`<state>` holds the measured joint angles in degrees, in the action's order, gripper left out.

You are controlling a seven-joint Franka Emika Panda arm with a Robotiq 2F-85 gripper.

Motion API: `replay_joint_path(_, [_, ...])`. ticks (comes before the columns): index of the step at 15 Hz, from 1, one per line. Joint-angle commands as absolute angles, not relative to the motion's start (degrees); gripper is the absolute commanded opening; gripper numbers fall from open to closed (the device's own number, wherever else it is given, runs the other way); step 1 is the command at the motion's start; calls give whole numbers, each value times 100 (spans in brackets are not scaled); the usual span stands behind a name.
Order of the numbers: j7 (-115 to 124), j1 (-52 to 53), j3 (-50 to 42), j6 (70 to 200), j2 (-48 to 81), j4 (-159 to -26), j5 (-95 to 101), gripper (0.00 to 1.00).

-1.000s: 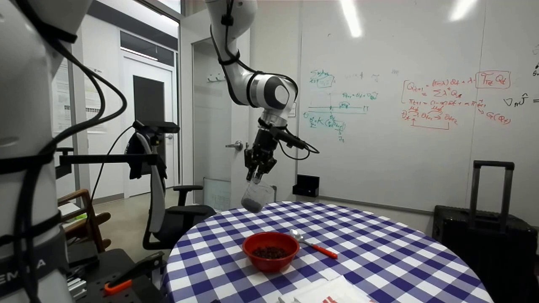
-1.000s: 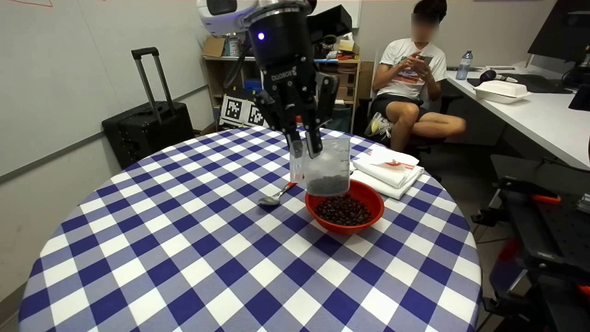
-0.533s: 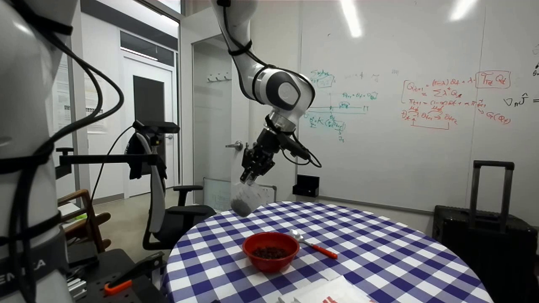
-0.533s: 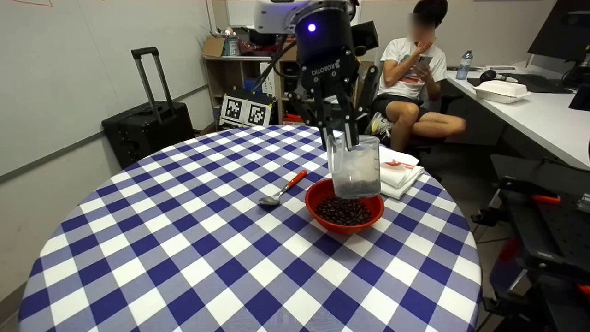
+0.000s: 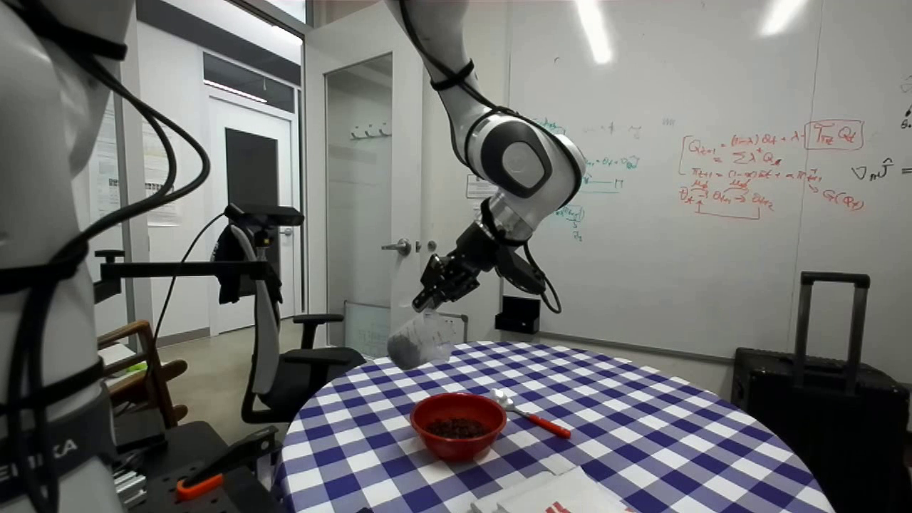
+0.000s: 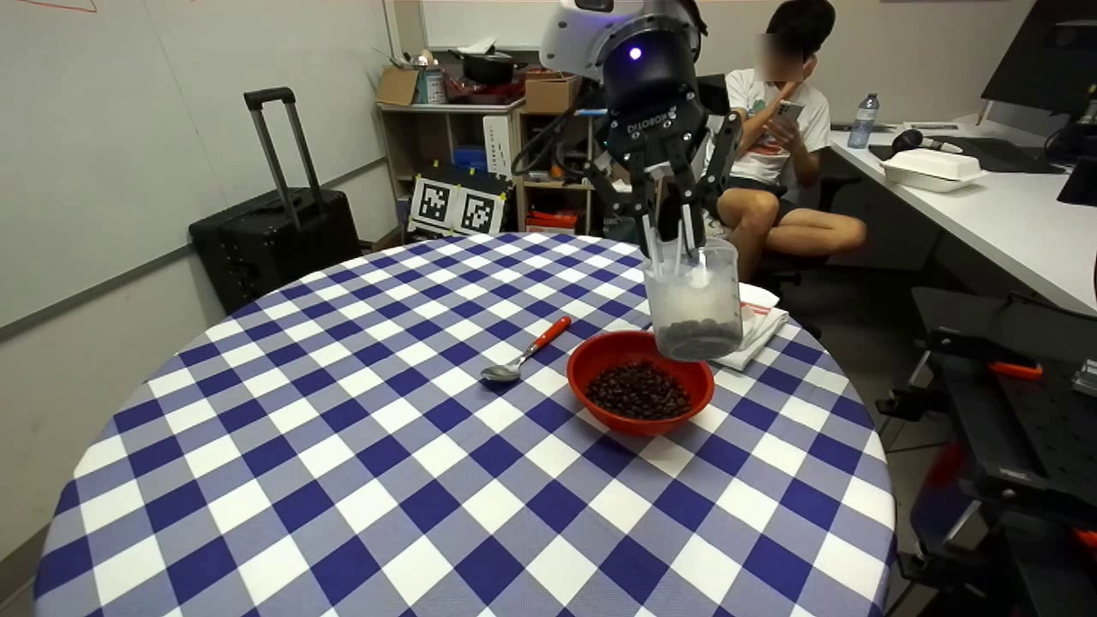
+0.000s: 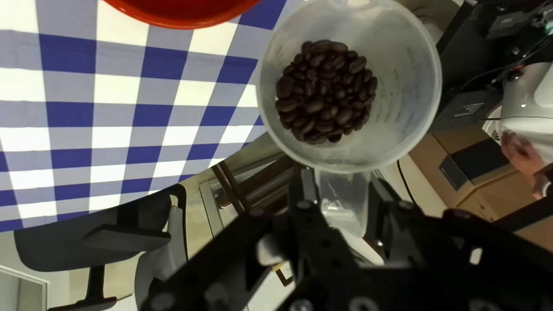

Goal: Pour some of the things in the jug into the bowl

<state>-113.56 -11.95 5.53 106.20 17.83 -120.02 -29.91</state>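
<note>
The clear jug (image 6: 696, 300) holds dark beans at its bottom. It is in the air, tilted, in both exterior views (image 5: 427, 338). My gripper (image 6: 673, 248) is shut on the jug's handle, with a finger on each side of it in the wrist view (image 7: 341, 190). The wrist view looks into the jug's open mouth (image 7: 402, 86), with beans (image 7: 326, 90) inside. The red bowl (image 5: 458, 447) stands upright on the table with dark beans (image 6: 638, 394) in it. The jug is above and apart from the bowl. The bowl's edge shows at the top of the wrist view (image 7: 181, 19).
A spoon with a red handle (image 6: 548, 334) lies beside the bowl on the checked tablecloth (image 6: 386, 480). A folded white cloth (image 6: 763, 338) lies on the bowl's other side. A black suitcase (image 5: 819, 413) and an office chair (image 5: 313, 363) stand beyond the table. A person (image 6: 763, 163) sits behind.
My gripper and the jug have moved rightward in one exterior view, and in the other the jug has shifted slightly left and tilted more. The bowl and spoon have not moved.
</note>
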Motion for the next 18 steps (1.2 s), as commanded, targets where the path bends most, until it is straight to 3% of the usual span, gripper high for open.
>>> replay_joint_path(1, [-12002, -1263, 387, 10033, 2125, -11644, -3303, 7])
replay_joint_path(18, [-12217, -1689, 361, 8312, 4119, -9313, -3814, 7])
